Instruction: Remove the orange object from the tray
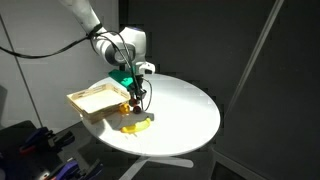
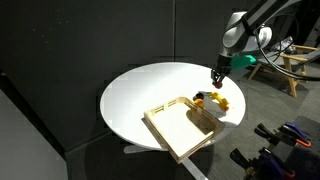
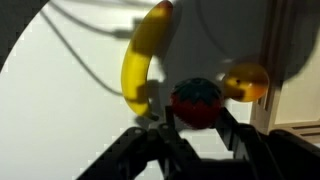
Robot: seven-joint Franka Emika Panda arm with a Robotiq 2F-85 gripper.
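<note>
All three views show a red fruit [image 3: 195, 98] between the fingers of the end effector [image 3: 196, 116]; they pinch it. The orange object [image 3: 246, 82] looks small, round and blurred, near a banana [image 3: 145, 55].

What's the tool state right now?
Tool: closed, holding the red-orange toy fruit.

A round white table [image 1: 190, 100] carries a shallow pale wooden tray [image 1: 97, 98], which sits at the table's left edge in an exterior view. Just beside the tray's near right corner, a curved yellow toy banana [image 1: 135, 126] lies flat on the white surface. The wrist view shows a small round orange piece [image 3: 247, 82] on the same surface, close to the banana's end.
</note>
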